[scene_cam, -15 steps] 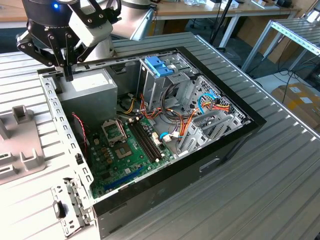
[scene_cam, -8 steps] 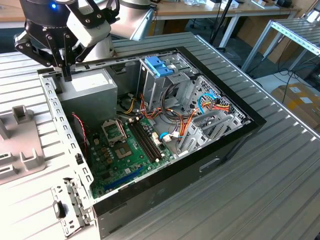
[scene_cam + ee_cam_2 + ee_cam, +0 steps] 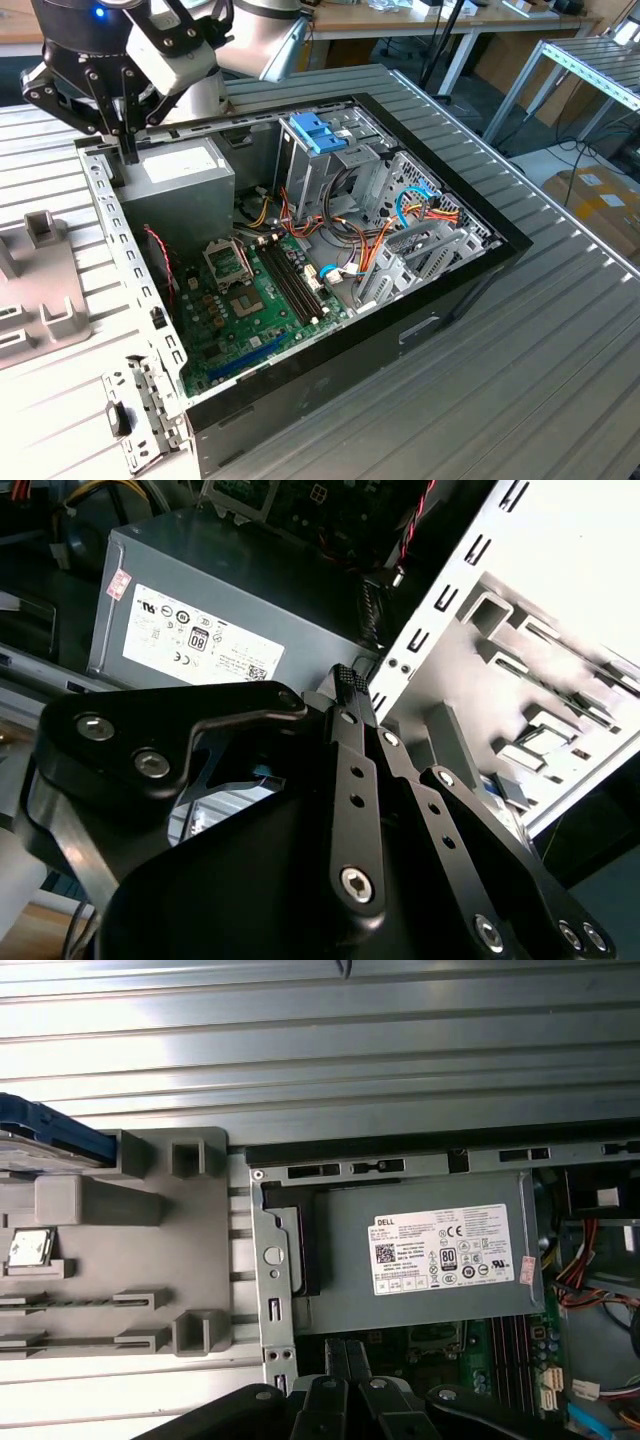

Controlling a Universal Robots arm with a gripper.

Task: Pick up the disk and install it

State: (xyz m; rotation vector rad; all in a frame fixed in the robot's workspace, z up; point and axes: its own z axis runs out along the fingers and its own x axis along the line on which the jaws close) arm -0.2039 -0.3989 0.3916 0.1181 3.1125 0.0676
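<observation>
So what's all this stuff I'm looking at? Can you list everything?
computer case: one, black, lid off, on the ribbed metal table
power supply: one, grey box with white label, in a corner of the case
circuit board: one, green, on the case floor
drive cage: one, metal with light-blue handles, inside the case
cables: a bundle, orange, red, yellow and blue, beside the cage
holder tray: one, grey, on the table beside the case
disk: one, silver with blue edge, at the tray's end
cardboard box: one, brown, at the exterior view's right
hand: one, black, shut and empty, over the case edge by the power supply
</observation>
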